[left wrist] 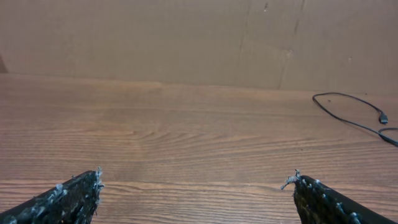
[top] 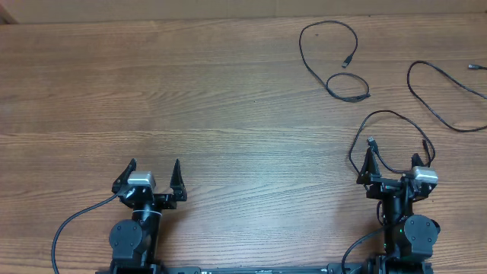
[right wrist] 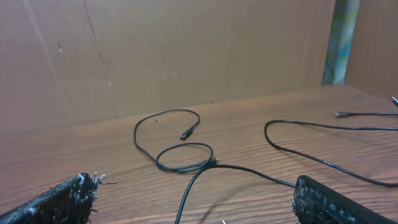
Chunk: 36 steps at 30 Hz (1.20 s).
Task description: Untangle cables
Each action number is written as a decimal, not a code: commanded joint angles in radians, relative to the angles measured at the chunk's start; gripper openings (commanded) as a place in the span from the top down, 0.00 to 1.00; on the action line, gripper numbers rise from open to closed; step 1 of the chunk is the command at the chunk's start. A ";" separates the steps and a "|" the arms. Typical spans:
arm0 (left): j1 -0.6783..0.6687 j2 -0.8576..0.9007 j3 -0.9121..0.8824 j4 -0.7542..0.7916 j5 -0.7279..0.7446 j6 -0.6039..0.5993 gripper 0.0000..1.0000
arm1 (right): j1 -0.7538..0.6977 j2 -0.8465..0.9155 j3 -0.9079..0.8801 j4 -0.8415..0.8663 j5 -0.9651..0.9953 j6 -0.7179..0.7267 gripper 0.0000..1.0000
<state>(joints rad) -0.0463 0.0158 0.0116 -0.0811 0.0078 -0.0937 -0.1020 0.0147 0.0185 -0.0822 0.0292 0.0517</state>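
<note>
The wooden tabletop [top: 228, 91] holds the cables [top: 348, 61] lying separate along its right side, the nearest cable [top: 389, 113] looping around the right end effector [top: 393, 161]. That one and the left end effector [top: 154, 167] gape wide, empty (apparently parked at the near edge).

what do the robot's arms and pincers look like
Both arms are black with rounded joints. The left pincer and right pincer each have two pointed black fingers with whitish frayed tips, behind them a silver-grey block. A thick black wire trails from each base; the right arm shows a red light.
</note>
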 commanded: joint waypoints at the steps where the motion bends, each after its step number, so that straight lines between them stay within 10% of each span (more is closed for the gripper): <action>1: -0.006 -0.012 -0.007 0.003 0.004 0.024 0.01 | 0.003 -0.012 -0.011 0.003 -0.005 -0.005 0.00; 36: -0.006 -0.012 -0.007 0.004 0.004 0.024 0.00 | 0.065 -0.012 -0.011 0.002 0.000 -0.005 0.00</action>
<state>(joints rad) -0.0463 0.0158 0.0116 -0.0811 0.0078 -0.0937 -0.0433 0.0147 0.0181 -0.0826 0.0261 0.0513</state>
